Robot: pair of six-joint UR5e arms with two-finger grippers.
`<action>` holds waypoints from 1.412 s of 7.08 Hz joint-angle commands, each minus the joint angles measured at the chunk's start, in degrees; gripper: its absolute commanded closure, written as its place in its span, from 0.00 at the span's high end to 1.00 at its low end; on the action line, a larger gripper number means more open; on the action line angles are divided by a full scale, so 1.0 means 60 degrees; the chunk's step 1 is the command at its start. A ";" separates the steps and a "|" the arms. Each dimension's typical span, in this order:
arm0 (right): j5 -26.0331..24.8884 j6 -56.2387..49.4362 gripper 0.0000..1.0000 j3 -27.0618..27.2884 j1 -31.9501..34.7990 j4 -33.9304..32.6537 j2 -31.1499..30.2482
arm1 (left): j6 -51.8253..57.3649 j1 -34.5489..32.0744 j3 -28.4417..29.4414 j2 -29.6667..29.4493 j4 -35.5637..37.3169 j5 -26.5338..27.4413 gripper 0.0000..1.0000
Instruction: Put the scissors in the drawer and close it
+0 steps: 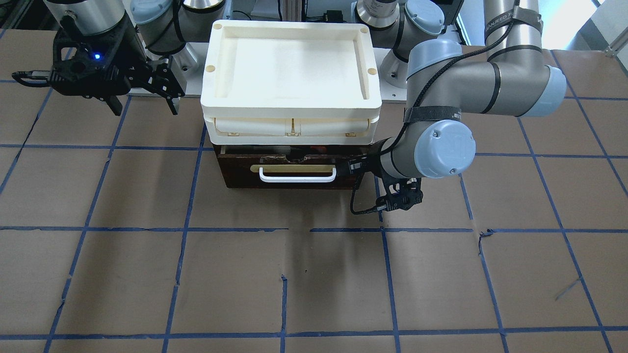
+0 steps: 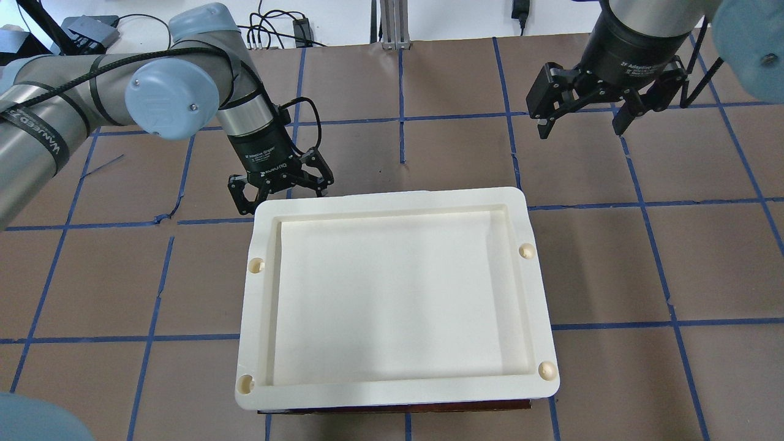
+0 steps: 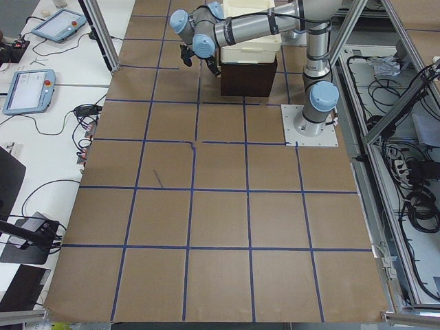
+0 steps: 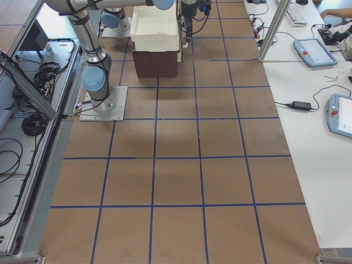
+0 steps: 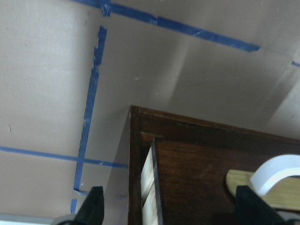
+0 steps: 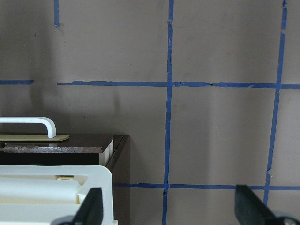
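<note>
The drawer (image 1: 292, 171) has a dark brown chipped front, a brass-coloured plate and a white bar handle (image 1: 298, 176). It stands out a little from its dark wood cabinet; the left wrist view shows its pale-wood side (image 5: 147, 185) in the gap. The scissors show clearly in no view; the slit above the drawer front is dark. My left gripper (image 2: 282, 187) is open and empty beside the drawer's front corner, and it also shows in the front view (image 1: 402, 196). My right gripper (image 2: 580, 127) is open and empty, off to the other side above the table.
A cream plastic tray-topped box (image 2: 392, 199) sits on the cabinet and covers it from above. The table is brown board with a blue tape grid (image 1: 387, 274). The arm bases stand behind the box.
</note>
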 commanded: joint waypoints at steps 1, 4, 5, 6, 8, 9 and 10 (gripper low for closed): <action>-0.0012 -0.0049 1.00 0.0017 0.0000 0.0018 0.0000 | -0.0134 -0.0025 -0.0054 0.0001 -0.0230 0.0000 1.00; 0.0002 -0.0035 1.00 0.0032 0.0000 0.0018 0.0000 | -0.0077 -0.0025 0.0048 0.0001 -0.0042 -0.0014 1.00; 0.0002 -0.0035 1.00 0.0032 0.0000 0.0018 0.0000 | 0.0055 -0.0010 0.0194 0.0001 0.0757 -0.0014 1.00; -0.0012 -0.0035 1.00 0.0032 0.0000 0.0018 0.0000 | 0.0056 0.0004 0.0239 0.0001 0.1707 0.0015 1.00; -0.0012 -0.0035 1.00 0.0046 -0.0014 0.0018 0.0000 | 0.0290 0.0150 0.0676 0.0031 0.3438 0.0305 1.00; 0.0002 -0.0035 1.00 0.0046 0.0000 0.0018 0.0000 | 0.0783 0.0238 0.0983 0.0031 0.3475 0.0743 1.00; 0.0002 -0.0035 1.00 0.0046 0.0000 0.0018 0.0000 | 0.1441 0.0384 0.1262 0.0045 0.3779 0.1443 1.00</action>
